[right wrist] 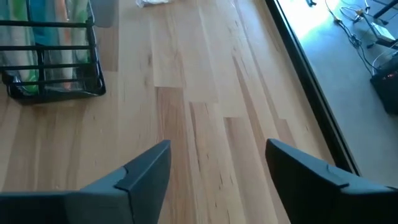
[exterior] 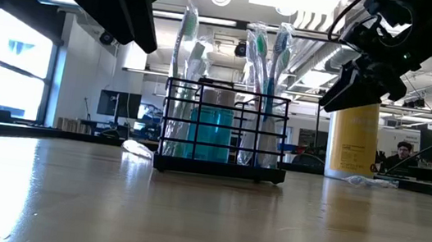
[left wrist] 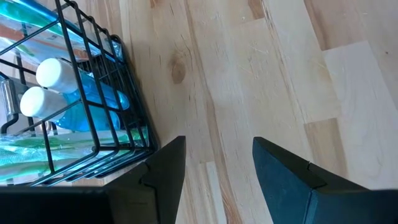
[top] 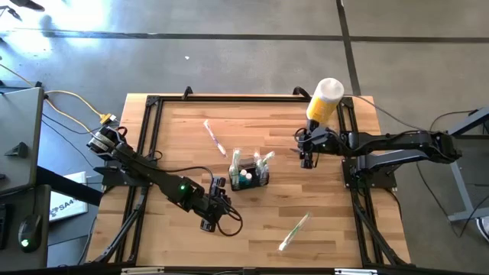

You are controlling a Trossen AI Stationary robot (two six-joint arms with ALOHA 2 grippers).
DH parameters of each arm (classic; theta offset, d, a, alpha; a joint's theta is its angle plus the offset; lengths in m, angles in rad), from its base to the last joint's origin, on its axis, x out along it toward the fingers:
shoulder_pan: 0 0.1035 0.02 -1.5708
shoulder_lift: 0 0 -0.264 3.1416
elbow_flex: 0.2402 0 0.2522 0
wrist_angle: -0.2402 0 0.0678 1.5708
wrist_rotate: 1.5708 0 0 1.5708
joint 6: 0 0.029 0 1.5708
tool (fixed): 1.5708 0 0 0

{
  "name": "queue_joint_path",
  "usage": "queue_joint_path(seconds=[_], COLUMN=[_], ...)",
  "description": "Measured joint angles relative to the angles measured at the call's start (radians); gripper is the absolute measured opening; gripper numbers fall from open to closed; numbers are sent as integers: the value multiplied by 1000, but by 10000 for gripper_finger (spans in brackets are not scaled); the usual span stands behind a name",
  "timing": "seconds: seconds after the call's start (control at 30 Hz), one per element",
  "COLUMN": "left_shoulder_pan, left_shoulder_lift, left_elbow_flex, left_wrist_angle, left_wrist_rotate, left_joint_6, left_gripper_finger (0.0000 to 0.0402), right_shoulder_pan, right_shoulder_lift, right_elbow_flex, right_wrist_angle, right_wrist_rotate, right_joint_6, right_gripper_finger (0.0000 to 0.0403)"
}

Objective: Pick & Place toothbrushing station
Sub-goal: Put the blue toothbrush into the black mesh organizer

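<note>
The toothbrushing station (top: 250, 172) is a small black wire caddy resting by its base on the wooden table near the middle. It holds upright wrapped toothbrushes and blue tubes with white caps (exterior: 222, 134). My left gripper (top: 221, 200) hovers open just beside the caddy's near-left corner (left wrist: 134, 140), with bare wood between its fingers (left wrist: 217, 146). My right gripper (top: 307, 156) hangs open above the table to the caddy's right, and only bare wood lies between its fingers (right wrist: 217, 152). The caddy shows farther off in the right wrist view (right wrist: 50, 56).
A tall yellow cylinder with a white lid (top: 325, 103) stands at the far right, just behind my right gripper. One wrapped toothbrush (top: 213, 137) lies far left of the caddy, another (top: 294, 231) near the front right. A black frame (top: 153, 103) borders the table.
</note>
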Motion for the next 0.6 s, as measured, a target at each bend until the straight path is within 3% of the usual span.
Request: queue_joint_path(seconds=[0.17, 0.37, 0.5, 0.6], left_shoulder_pan=[0, 0, 0, 0], left_shoulder_lift=[0, 0, 0, 0], left_elbow_flex=[0, 0, 0, 0], left_wrist_angle=[0, 0, -1, 0], left_wrist_rotate=[0, 0, 0, 0], left_joint_6=[-2, -19, -18, 5], left_gripper_finger=[180, 180, 180, 180], right_shoulder_pan=[0, 0, -5, -30], right_shoulder_lift=[0, 0, 0, 5], right_elbow_flex=[0, 0, 0, 0], right_wrist_angle=[2, -19, -151, -292], right_wrist_rotate=[-4, -46, -34, 37], right_joint_6=[4, 189, 225, 236], right_gripper_finger=[253, 252, 252, 252])
